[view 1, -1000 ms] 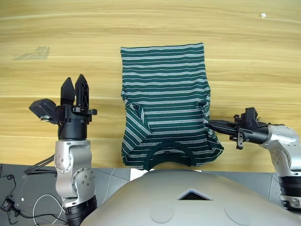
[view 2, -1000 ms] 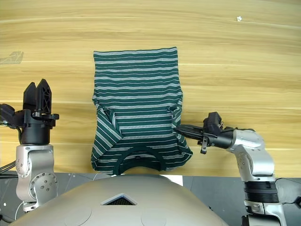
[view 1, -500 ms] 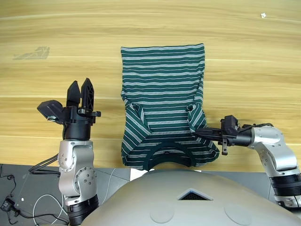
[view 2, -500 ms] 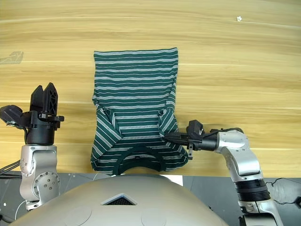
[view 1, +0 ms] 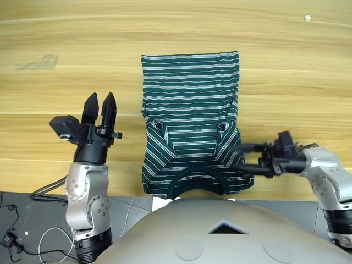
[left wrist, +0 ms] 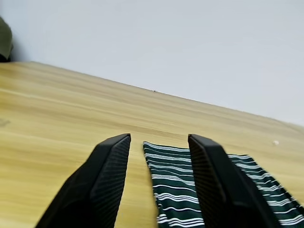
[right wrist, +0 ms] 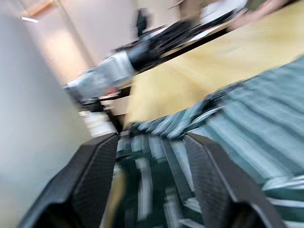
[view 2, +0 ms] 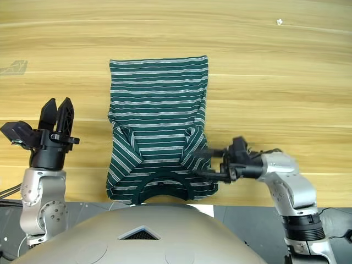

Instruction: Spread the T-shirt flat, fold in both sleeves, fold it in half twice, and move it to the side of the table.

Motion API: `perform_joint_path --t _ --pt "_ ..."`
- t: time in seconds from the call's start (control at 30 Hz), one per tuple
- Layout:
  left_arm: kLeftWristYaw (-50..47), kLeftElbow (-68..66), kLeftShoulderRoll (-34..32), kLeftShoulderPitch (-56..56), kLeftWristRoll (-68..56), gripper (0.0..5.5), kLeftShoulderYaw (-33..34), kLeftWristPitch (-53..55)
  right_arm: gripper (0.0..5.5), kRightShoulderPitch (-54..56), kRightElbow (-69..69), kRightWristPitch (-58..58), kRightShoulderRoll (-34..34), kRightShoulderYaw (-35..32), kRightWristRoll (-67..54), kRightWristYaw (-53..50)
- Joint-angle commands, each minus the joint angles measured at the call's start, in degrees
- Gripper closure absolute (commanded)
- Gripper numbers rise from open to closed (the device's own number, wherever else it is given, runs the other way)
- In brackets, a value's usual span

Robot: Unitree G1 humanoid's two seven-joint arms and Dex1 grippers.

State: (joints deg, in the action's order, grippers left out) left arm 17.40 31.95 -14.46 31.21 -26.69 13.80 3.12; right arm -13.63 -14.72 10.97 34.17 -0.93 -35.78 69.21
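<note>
While flat, T-shirt (view 1: 190, 104) lengthwise near-to-far, collar (view 1: 201, 179) nearest; left fingers (view 1: 109, 105), right fingers (view 1: 248, 147) apart.

Light wooden table (view 1: 286, 71); striped green T-shirt (view 1: 190, 99) at centre, 1 white scrap (view 1: 308, 18) far right.

A: Entry check: any legible text, label, number or sign?

B: None can be read. The T-shirt (view 1: 190, 110) shows plain stripes, no print. A faint grey patch (view 1: 37, 62) on the table (view 1: 286, 82) is too dim to tell whether it carries writing.
</note>
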Motion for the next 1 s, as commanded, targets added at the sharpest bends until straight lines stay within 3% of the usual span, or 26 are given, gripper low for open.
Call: perform_joint_path --t 0.03,0.1,0.23,0.37,0.63,1.0 --pt "2.8 -4.4 -13.3 5.2 28.0 3.23 2.2 -14.6 2.48 7.0 10.7 -32.1 -2.8 -8.7 15.9 -7.2" --pt "1.2 -8.9 -21.0 7.7 43.8 3.23 3.0 -24.0 2.48 8.1 16.8 -51.3 -1.1 -10.8 23.3 -6.9" --pt "2.5 -11.3 -28.8 9.8 53.3 3.11 4.6 -33.1 2.44 10.9 29.2 -81.8 6.2 -10.0 35.1 -4.5" --pt "1.5 -12.4 -33.2 14.6 65.7 2.63 0.2 -40.8 2.44 11.1 37.0 -96.4 11.5 -4.1 41.6 -3.2" --pt "1.6 -12.7 -36.5 18.4 73.8 2.63 -2.3 -48.3 2.44 11.7 47.4 -103.4 16.8 3.5 51.1 -11.7" --pt "2.7 -10.9 -35.5 17.6 74.7 2.63 -7.8 -48.4 2.44 7.4 42.5 -102.0 17.4 14.7 54.9 -25.8"
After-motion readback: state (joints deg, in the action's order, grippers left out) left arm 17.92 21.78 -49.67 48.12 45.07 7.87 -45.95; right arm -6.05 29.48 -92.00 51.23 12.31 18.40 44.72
